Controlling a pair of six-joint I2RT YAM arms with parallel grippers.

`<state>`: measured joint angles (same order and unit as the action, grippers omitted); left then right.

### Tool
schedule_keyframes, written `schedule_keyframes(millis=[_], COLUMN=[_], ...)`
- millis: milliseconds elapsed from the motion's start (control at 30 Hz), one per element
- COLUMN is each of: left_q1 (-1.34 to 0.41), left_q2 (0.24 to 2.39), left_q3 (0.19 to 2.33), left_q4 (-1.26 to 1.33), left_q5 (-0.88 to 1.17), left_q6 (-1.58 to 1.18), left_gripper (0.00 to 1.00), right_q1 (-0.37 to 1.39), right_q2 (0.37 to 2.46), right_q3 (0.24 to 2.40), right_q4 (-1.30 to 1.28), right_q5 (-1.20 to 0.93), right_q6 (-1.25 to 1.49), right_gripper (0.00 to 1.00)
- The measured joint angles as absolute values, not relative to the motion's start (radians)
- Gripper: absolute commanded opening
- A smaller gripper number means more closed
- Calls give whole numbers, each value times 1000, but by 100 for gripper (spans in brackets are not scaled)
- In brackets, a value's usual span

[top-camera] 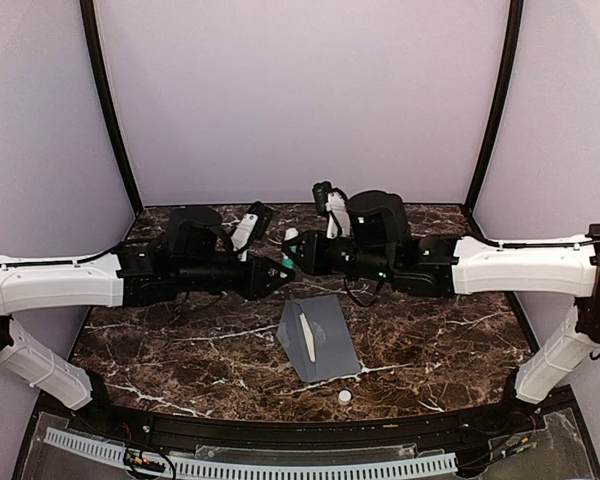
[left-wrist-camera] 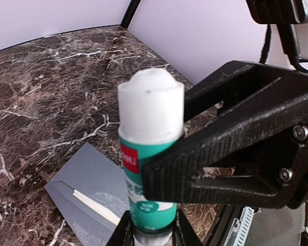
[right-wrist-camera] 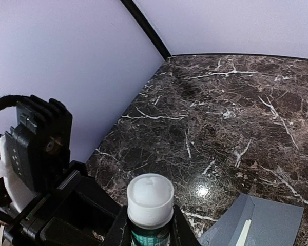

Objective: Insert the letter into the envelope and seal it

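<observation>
The slate-grey envelope (top-camera: 320,338) lies flat on the marble table (top-camera: 430,340) in front of both arms. A narrow cream strip of the letter (top-camera: 306,335) shows on it; the rest of the sheet is hidden. Above the envelope's far end, both grippers hold one green-labelled glue stick (top-camera: 290,250) with an uncapped white top. My left gripper (left-wrist-camera: 154,233) is shut on its base. My right gripper (right-wrist-camera: 150,228) is shut on its body just below the white collar. In the wrist views the envelope (left-wrist-camera: 90,179) (right-wrist-camera: 262,220) and the letter strip (left-wrist-camera: 95,205) (right-wrist-camera: 245,233) lie below.
A small white cap (top-camera: 345,396) lies on the table near the front edge, just in front of the envelope. Lilac walls with black corner posts (top-camera: 105,100) close in the back and both sides. A white cable tray (top-camera: 250,465) runs along the near edge.
</observation>
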<state>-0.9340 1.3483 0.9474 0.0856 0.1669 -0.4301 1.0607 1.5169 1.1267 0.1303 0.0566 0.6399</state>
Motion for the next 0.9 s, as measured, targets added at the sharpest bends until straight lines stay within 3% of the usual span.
schedule_keyframes(millis=[100,167,300,433,633,900], left_q1=[-935,-935,-937,-926,-912,-912], left_q2=[1364,1374,1368,1321,1273,1274], left_q3=[947,947,937,888,826,822], left_q4=[64,54,78,154,357,530], left_q5=[133,131,146,229,503,812], left_q6=[-429,-429,-430,-446,-495,-562], left_gripper=[0,0,0,0,0,0], right_q1=[1085,1093,1093,1095,1045,1020], right_q2=[1567,1574,1534,1400,1248,1283], right_q3=[1193,1200,1155,1040,875,822], right_q4=[43,14,46,128,371,614], right_q5=[152,173,140,12,-237,-505], right_q6=[664,671,651,601,581,614], right_gripper=[2,17,57,74,77,53])
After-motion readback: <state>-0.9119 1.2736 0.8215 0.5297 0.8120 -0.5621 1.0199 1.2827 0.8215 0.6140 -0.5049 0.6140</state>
